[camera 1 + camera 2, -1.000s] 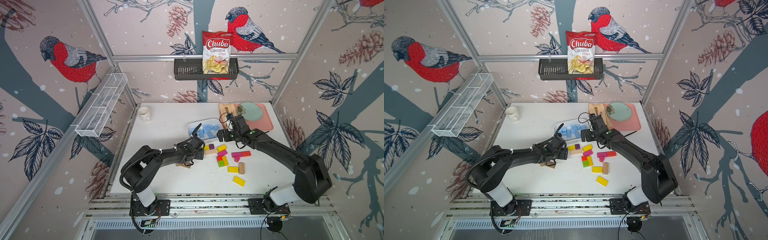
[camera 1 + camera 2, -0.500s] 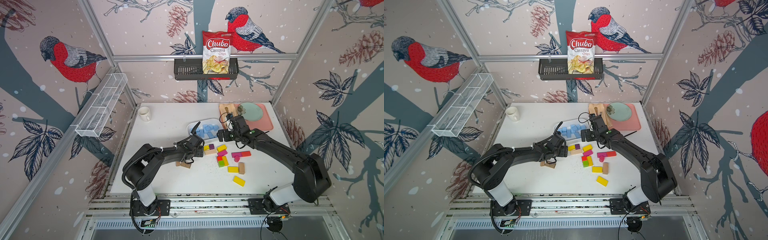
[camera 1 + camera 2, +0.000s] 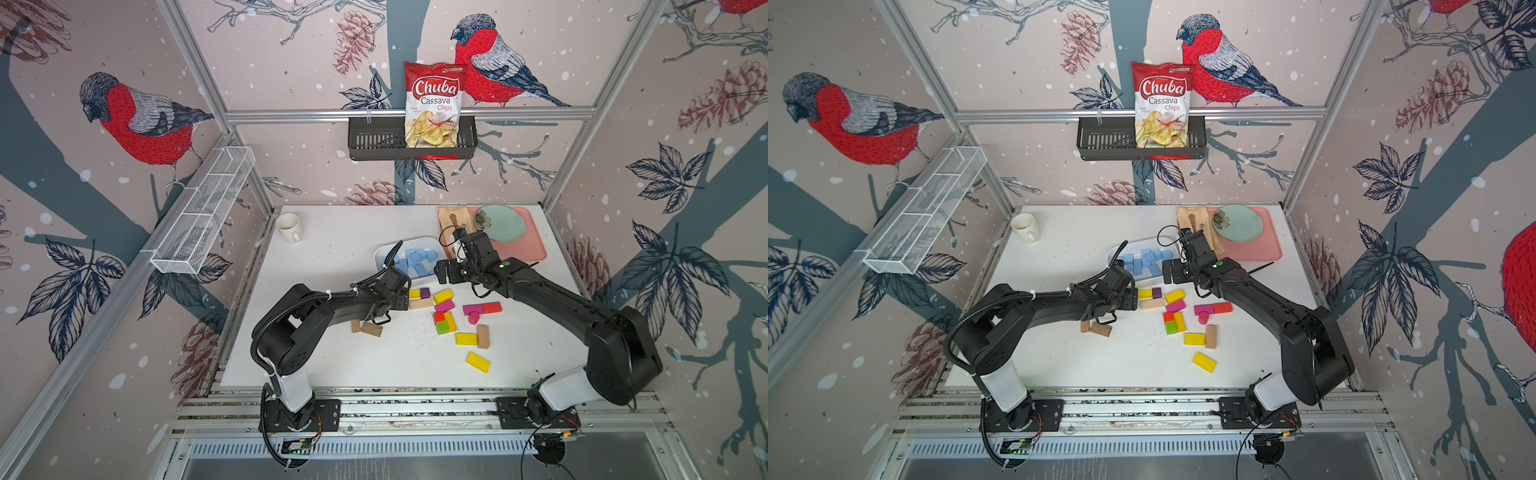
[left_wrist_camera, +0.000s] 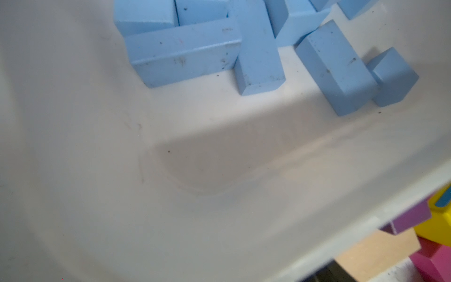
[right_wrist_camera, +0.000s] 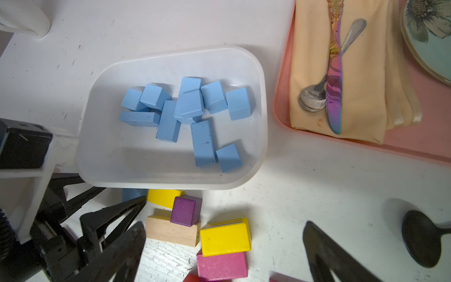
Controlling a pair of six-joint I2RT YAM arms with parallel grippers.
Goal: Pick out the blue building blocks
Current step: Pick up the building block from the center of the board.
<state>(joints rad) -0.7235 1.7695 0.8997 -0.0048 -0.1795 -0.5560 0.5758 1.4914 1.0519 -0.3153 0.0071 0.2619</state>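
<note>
Left fingers (image 5: pixel 136 201) narrower, left arm (image 3: pixel 332 303) shifted slightly

Matte black left arm (image 3: pixel 340 303), based at seven o'clock, wears a ribbed cable (image 3: pixel 255 336) and white tie (image 3: pixel 328 296); right arm (image 3: pixel 552 296), five o'clock, shows a green dot (image 3: pixel 506 263).

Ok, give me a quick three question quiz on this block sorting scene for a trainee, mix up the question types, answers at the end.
1. True or false: the blue building blocks are piled in the black wall basket.
2. What lies on the folded cloth in the pink tray? A) a cup B) a knife and a spoon C) a yellow block
3. Is the right claw open or shut?
Key: 1 false, they sit in the white bin; 2 B; 3 open, holding nothing.
</note>
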